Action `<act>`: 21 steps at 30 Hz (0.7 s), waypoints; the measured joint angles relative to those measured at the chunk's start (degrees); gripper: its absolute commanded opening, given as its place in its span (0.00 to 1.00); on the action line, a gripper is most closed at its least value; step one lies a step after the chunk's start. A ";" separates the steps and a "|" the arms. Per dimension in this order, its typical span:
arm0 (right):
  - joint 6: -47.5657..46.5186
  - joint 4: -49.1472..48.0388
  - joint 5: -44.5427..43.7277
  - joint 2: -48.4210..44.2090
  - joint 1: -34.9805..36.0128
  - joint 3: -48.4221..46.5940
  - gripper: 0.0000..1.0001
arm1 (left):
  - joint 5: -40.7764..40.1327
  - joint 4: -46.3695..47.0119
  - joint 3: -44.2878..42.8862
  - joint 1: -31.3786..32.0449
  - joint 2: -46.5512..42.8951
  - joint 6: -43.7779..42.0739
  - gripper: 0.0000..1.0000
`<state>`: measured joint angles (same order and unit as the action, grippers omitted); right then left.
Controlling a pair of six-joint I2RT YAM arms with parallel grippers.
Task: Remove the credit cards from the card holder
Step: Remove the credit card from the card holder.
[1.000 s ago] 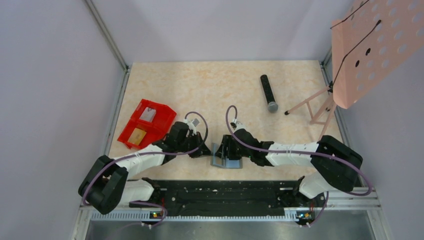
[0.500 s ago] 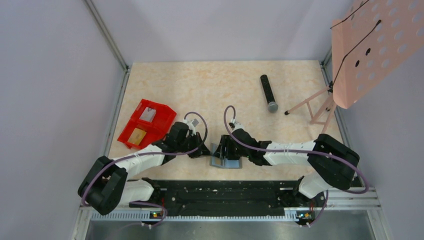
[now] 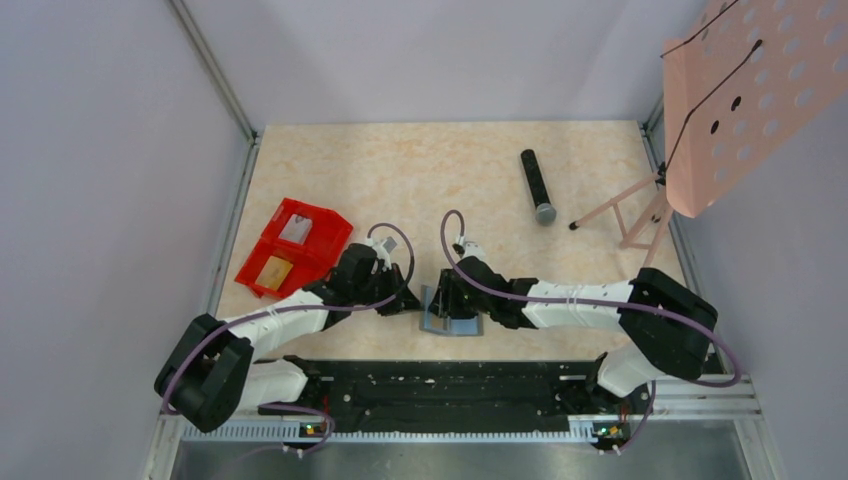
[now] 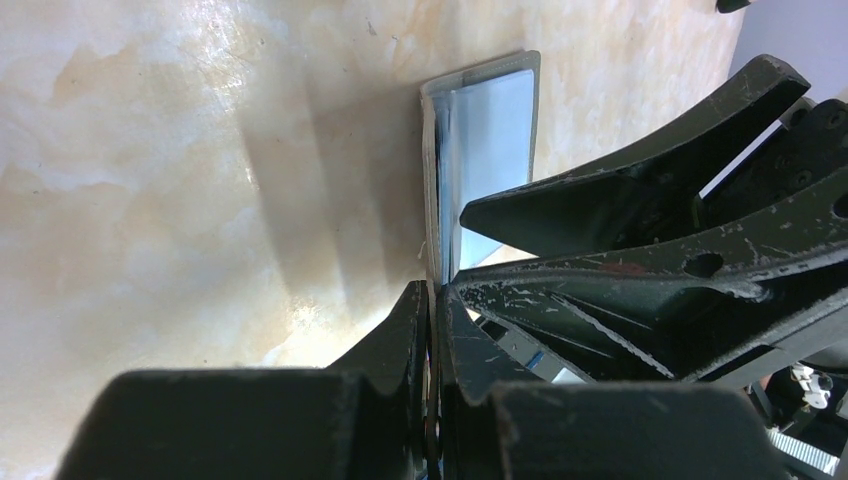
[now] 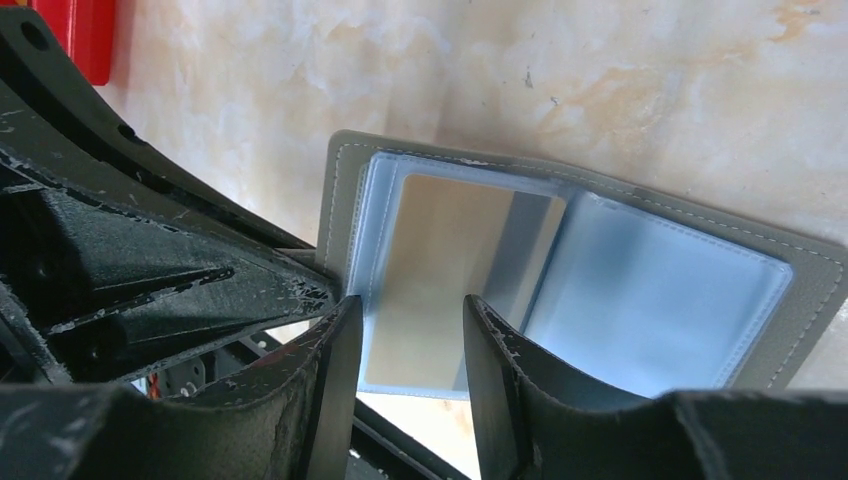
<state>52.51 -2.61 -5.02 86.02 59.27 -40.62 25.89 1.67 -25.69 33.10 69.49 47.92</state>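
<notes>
The card holder [image 3: 452, 319] lies open near the table's front middle, grey outside with pale blue inner sleeves. In the right wrist view one panel [image 5: 660, 300] lies flat and the other holds a pale card [image 5: 440, 250] behind clear plastic. My left gripper [image 4: 435, 292] is shut on the edge of the holder's raised flap [image 4: 485, 140], holding it upright. My right gripper [image 5: 410, 305] is open, its fingers either side of the card panel's lower edge, just above it. In the top view both grippers [image 3: 415, 300] [image 3: 447, 300] meet at the holder.
A red two-compartment bin [image 3: 295, 247] with a card in each compartment sits at the left. A black microphone [image 3: 537, 186] lies at the back right. A pink perforated stand [image 3: 740, 100] on thin legs stands at the right edge.
My right gripper has edged a little leftward onto the holder. The left gripper keeps its hold on the flap and has barely moved.
</notes>
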 measured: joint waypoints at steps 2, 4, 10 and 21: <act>0.00 0.59 -0.52 0.00 0.00 0.00 0.40 | -0.02 0.00 0.00 0.00 0.00 0.00 0.00; 0.00 1.05 -1.09 -0.02 0.00 -0.02 0.40 | -0.02 0.00 0.00 0.00 0.00 0.00 0.00; 0.00 3.54 -2.56 -0.11 0.20 -0.76 0.39 | -0.02 0.02 0.00 0.07 0.00 0.00 0.00; -0.46 7.93 -5.42 -3.21 0.37 -1.14 0.39 | -0.02 0.09 0.00 0.22 0.00 0.00 0.00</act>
<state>52.05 5.32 -10.44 82.81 59.64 -41.76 25.87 1.76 -25.69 33.32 69.49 47.92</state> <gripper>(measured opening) 0.392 0.082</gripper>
